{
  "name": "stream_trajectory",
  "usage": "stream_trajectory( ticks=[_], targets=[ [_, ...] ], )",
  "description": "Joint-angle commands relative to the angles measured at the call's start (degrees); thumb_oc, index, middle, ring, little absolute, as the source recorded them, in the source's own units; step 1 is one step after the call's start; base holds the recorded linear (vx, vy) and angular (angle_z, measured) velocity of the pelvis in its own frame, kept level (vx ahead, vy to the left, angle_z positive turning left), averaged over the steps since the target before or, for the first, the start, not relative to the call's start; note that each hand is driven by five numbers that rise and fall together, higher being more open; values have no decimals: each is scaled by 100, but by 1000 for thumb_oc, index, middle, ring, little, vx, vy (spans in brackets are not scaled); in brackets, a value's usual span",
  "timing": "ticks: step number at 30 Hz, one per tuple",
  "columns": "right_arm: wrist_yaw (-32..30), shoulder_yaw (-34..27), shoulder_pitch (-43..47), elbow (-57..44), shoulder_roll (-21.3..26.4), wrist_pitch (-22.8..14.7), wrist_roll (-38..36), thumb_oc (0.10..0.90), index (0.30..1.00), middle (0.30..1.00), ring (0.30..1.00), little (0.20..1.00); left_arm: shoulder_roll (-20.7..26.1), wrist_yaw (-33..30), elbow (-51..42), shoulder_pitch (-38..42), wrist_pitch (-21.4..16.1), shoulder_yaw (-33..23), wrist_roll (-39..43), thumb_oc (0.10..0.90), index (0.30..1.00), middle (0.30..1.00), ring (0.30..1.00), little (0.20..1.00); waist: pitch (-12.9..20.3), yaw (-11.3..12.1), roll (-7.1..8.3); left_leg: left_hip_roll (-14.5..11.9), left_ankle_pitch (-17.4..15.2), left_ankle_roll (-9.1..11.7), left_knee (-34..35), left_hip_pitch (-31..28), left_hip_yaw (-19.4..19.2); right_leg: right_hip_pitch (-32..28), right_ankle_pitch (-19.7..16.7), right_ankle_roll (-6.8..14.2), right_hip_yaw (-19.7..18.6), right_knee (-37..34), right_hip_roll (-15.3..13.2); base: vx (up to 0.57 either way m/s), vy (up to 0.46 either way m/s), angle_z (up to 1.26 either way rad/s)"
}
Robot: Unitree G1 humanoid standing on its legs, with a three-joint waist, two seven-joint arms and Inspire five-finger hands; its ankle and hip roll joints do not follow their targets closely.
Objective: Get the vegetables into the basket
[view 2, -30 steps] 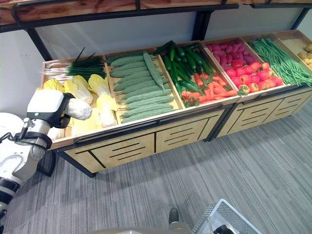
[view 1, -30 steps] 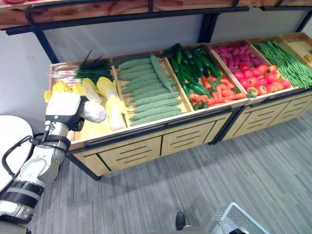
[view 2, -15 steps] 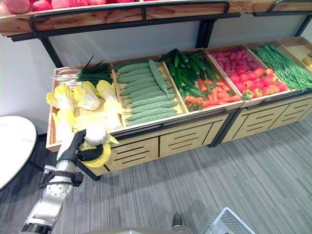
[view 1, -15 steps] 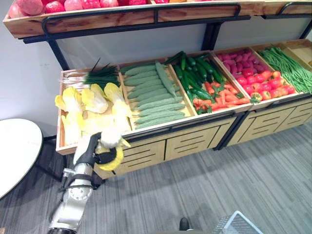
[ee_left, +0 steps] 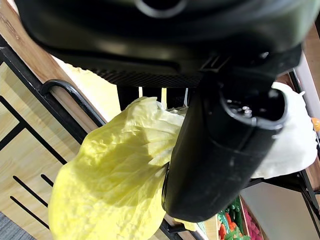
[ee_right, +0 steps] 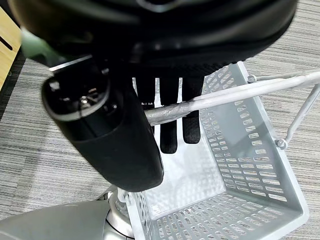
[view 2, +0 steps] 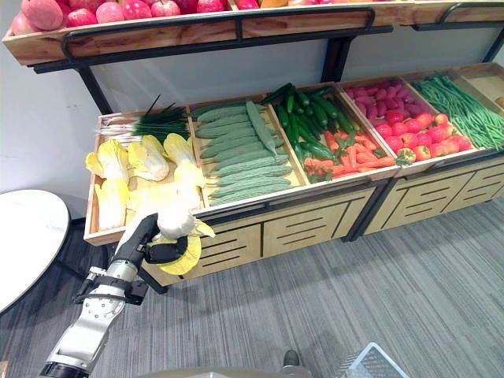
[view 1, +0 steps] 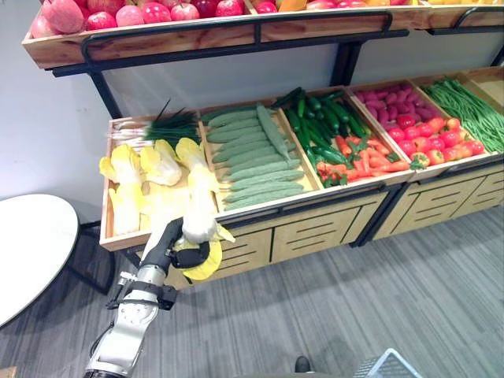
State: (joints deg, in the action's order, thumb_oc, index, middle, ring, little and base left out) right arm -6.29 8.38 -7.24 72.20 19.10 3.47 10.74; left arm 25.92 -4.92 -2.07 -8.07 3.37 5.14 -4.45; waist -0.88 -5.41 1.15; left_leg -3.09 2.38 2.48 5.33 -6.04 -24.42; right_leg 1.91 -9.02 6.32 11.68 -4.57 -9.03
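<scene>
My left hand (view 1: 168,245) is shut on a yellow-white napa cabbage (view 1: 200,229), held in the air just in front of the cabbage crate's front edge (view 2: 118,230). The left wrist view shows the yellow leaves (ee_left: 110,190) and pale stem (ee_left: 295,142) wrapped by the thumb (ee_left: 220,150). My right hand (ee_right: 110,135) is curled round the metal handle (ee_right: 225,97) of a pale plastic basket (ee_right: 260,200) hanging above the grey floor. A corner of the basket (view 1: 387,365) shows at the lower right.
The wooden stand holds crates of more cabbages (view 1: 130,169), scallions (view 1: 161,126), green gourds (view 1: 252,153), cucumbers and carrots (view 1: 339,142), tomatoes (view 1: 429,134) and green beans (view 1: 472,106). Apples (view 1: 118,14) fill the upper shelf. A round white table (view 1: 24,252) stands at left.
My left hand kept hold of the cabbage and carried it sideways and lower. The camera has also shifted.
</scene>
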Motion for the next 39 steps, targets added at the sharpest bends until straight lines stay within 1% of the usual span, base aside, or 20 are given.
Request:
stream_trajectory(
  ticks=[1,4,7,8,9,10,11,12,14,18,20,23,25,26,27,31,32,35,36,39],
  targets=[
    [-219,-120,527,57,-103,-98,-359,400,300,300,300,300,297,-298,-684,946,-624,-74,40,400,300,300,300,300,4,-112,268,4,2,78,-33,224,457,65,-59,601,-643,630,-328,-60,111,-3],
    [-241,-12,576,-13,-105,-95,-265,400,300,300,300,300,340,-300,-616,1209,-636,123,71,400,300,300,300,300,-141,-205,340,62,-96,27,-33,190,285,269,-217,684,-824,732,-361,-47,111,-30],
    [-244,103,557,-82,-153,-105,-146,400,300,300,300,300,380,-338,-523,1371,-661,206,89,400,300,300,300,300,-276,-288,432,40,-108,36,-33,186,-53,528,-560,806,-915,747,-371,-81,54,-66],
    [-243,135,580,-80,-187,-115,-133,400,300,300,300,300,411,-397,-469,1402,-658,174,92,400,300,300,300,300,-350,-267,405,-53,-74,35,-33,190,-240,685,-601,798,-618,923,-410,-148,56,-58],
    [-238,155,589,-72,-199,-123,-115,400,300,300,300,300,428,-410,-463,1408,-649,160,83,400,300,300,300,300,-372,-200,363,-108,-53,30,-33,194,-363,671,-487,753,-271,1038,-500,-153,60,-112],
    [-237,177,595,-65,-209,-124,-91,400,300,300,300,300,445,-424,-473,1406,-636,159,82,400,300,300,300,300,-390,-182,322,-145,-43,16,-33,197,-427,633,-351,697,-52,1201,-557,-118,73,-146],
    [-241,190,607,-58,-219,-128,-80,400,300,300,300,300,445,-425,-484,1407,-628,162,83,400,300,300,300,300,-397,-184,310,-170,-43,13,-33,186,-472,579,-212,663,60,1329,-587,-33,98,-129],
    [-237,200,618,-36,-232,-122,-63,400,300,300,300,300,454,-425,-503,1398,-617,154,84,400,300,300,300,300,-371,-155,267,-190,-164,28,-33,136,-416,480,-30,719,93,1491,-615,-72,74,-64],
    [-236,208,701,44,-245,-103,-22,400,300,300,300,300,475,-433,-577,1326,-573,60,58,400,300,300,300,300,-294,11,259,-234,-100,-34,-33,194,-724,119,223,674,490,1884,-770,-146,20,-28],
    [-231,219,787,67,-235,-91,29,400,300,300,300,300,483,-440,-665,1194,-559,-85,35,400,300,300,300,300,-169,198,351,-196,-35,-45,-33,246,-990,-311,122,767,760,1602,-740,-70,-40,-42],
    [-221,253,845,47,-222,-94,57,400,300,300,300,300,471,-438,-659,1059,-574,-257,9,400,300,300,300,300,-89,341,403,-277,113,45,-43,286,-1166,-546,284,748,897,1035,-604,-52,-137,-38],
    [-212,261,825,56,-209,-102,38,400,300,300,300,300,414,-412,-651,1010,-577,-246,12,400,300,300,300,300,-60,340,390,-363,206,125,-53,277,-1120,-658,498,638,881,787,-433,6,-109,-47],
    [-207,255,819,54,-201,-107,34,400,300,300,300,300,399,-412,-645,994,-580,-245,14,400,300,300,300,300,-62,336,385,-387,233,147,-55,277,-1109,-695,525,613,887,725,-391,-8,-121,-17],
    [-207,263,798,1,-160,-117,19,400,300,300,300,300,370,-416,-651,982,-583,-231,26,400,300,300,300,300,-94,318,362,-480,370,225,-59,315,-1039,-768,690,516,859,609,-234,-21,-164,-16],
    [-207,261,788,-14,-147,-122,12,400,300,300,300,300,359,-410,-651,977,-577,-233,22,400,300,300,300,300,-113,309,348,-517,417,257,-61,324,-1017,-779,733,486,860,590,-200,-25,-193,-1],
    [-212,264,752,-51,-112,-138,5,400,300,300,300,300,323,-406,-624,979,-570,-218,44,400,300,300,300,300,-166,280,295,-623,550,351,-66,374,-937,-797,805,403,851,550,-83,-17,-122,8],
    [-227,272,755,-72,-87,-138,-3,400,300,300,300,300,321,-408,-624,983,-559,-202,66,400,300,300,300,300,-200,267,254,-683,618,395,-68,403,-915,-776,843,361,847,559,-29,-19,-160,4],
    [-226,275,743,-97,-66,-140,-3,400,300,300,300,300,305,-405,-632,970,-557,-190,81,400,300,300,300,300,-217,254,222,-726,659,422,-70,413,-900,-761,872,327,833,571,11,-8,-91,-1],
    [-235,282,718,-160,-50,-158,-2,400,300,300,300,300,272,-393,-650,961,-560,-149,115,400,300,300,300,300,-293,223,152,-789,741,479,-77,444,-860,-767,895,269,802,550,86,0,-143,-3],
    [-225,293,709,-207,-12,-182,17,400,300,300,300,300,234,-371,-650,948,-584,-145,157,400,300,300,300,300,-380,198,85,-832,804,524,-134,465,-771,-784,947,212,770,536,148,2,-169,-5]
  ],
)
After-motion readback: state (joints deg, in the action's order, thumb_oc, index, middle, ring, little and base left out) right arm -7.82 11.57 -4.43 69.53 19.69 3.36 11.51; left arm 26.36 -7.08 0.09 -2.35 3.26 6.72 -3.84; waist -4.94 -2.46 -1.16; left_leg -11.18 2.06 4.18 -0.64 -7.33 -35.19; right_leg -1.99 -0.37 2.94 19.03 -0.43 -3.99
